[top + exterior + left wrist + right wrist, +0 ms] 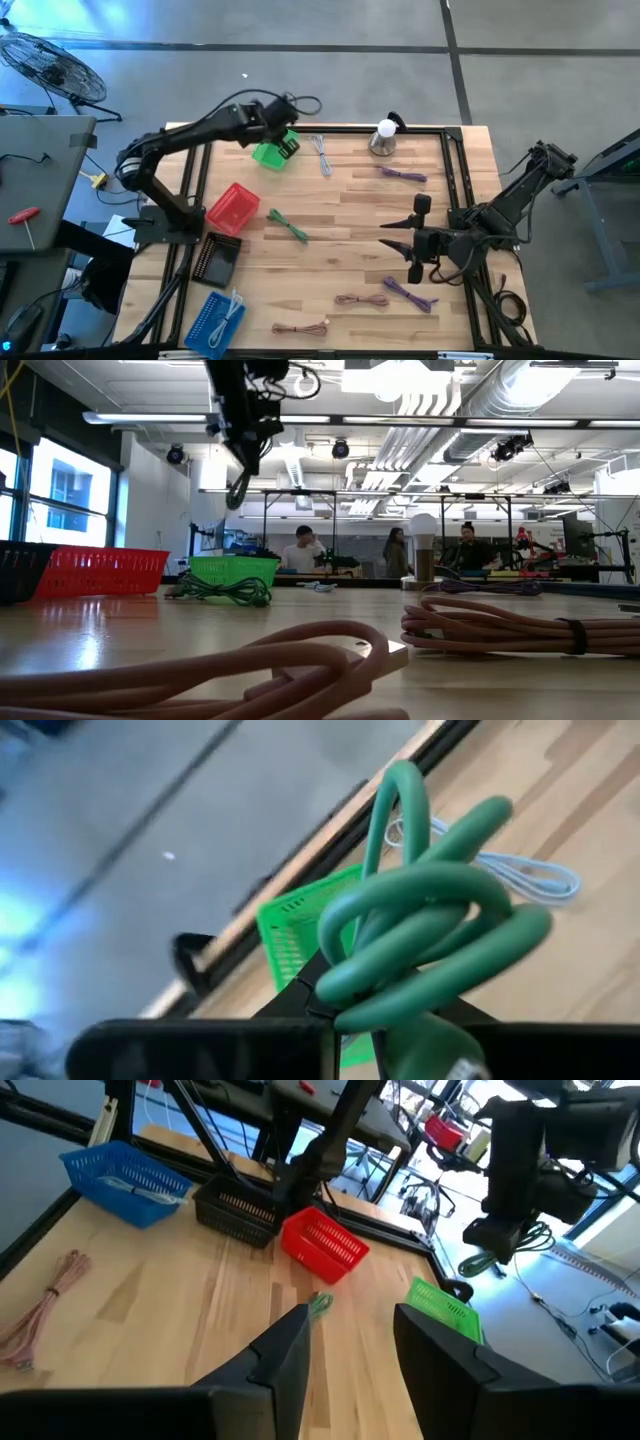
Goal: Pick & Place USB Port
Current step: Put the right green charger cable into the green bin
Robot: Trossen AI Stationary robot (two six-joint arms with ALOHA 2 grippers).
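Visibly marked green cable (430,935)

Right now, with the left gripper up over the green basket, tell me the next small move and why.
Probably lower the left gripper a little toward the green plastic basket, then open it. It is shut on a coiled green cable, hanging above the basket in the low view, so a release from here might bounce out. The right gripper waits open over the wooden table.

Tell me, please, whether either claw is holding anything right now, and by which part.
The left claw pinches a coiled green cable by the coil's top end, above the green basket. The right claw is open and empty.
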